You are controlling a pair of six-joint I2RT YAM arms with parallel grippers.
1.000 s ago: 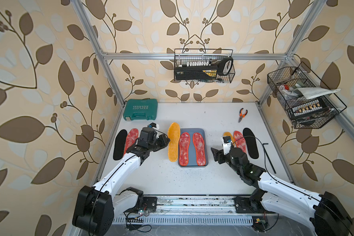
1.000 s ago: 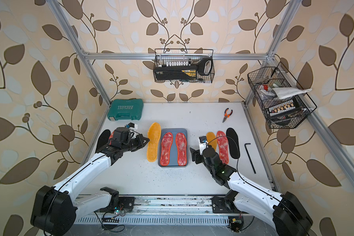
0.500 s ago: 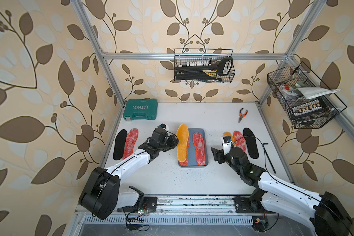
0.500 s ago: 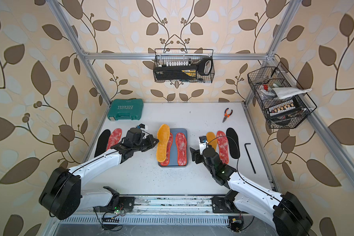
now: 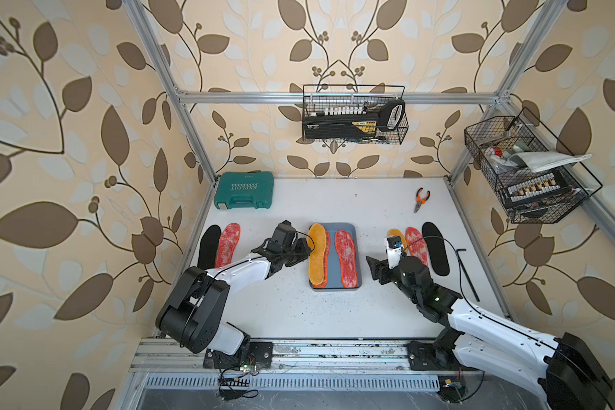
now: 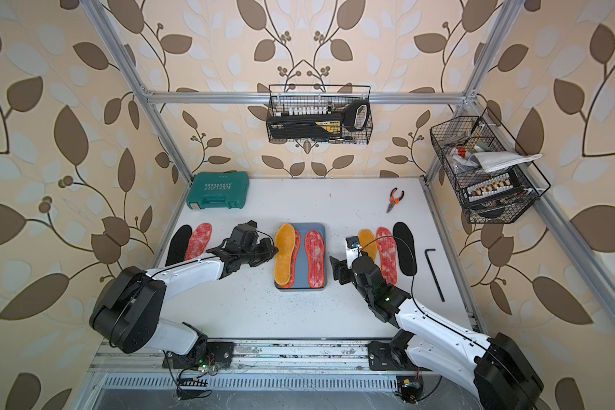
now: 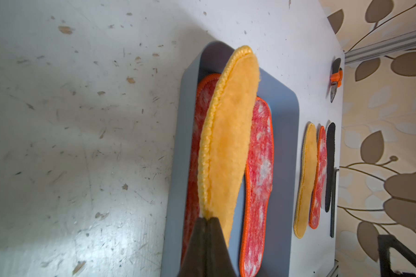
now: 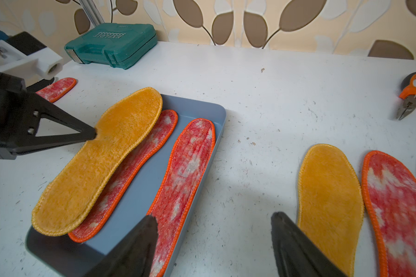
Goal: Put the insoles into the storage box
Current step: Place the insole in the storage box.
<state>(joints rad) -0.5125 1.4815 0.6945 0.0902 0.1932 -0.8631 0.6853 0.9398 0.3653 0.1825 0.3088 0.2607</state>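
Observation:
The blue-grey storage box [image 5: 331,275] [image 6: 300,271] sits mid-table with two red-white insoles in it [image 5: 347,259] [image 8: 190,167]. My left gripper [image 5: 309,253] [image 7: 205,219] is shut on the long edge of a mustard-yellow insole [image 5: 316,255] [image 7: 226,144] [image 8: 101,163]. That insole is held over the box's left half and covers most of the left red-white insole [image 8: 139,163]. My right gripper [image 5: 372,269] [image 8: 214,218] stands open and empty just right of the box. Beside it lie a yellow insole [image 5: 396,236], a red-white one [image 5: 417,245] and a black one [image 5: 435,252].
A black insole [image 5: 208,245] and a red-white insole [image 5: 228,245] lie at the table's left edge. A green tool case [image 5: 244,190] stands back left, pliers [image 5: 420,199] lie back right, and a hex key [image 5: 467,273] lies at the right edge. Wire baskets [image 5: 354,119] [image 5: 526,174] hang on the walls.
My left arm has carried the yellow insole rightward, from the table beside the box to over the box's left half. The right arm has not moved.

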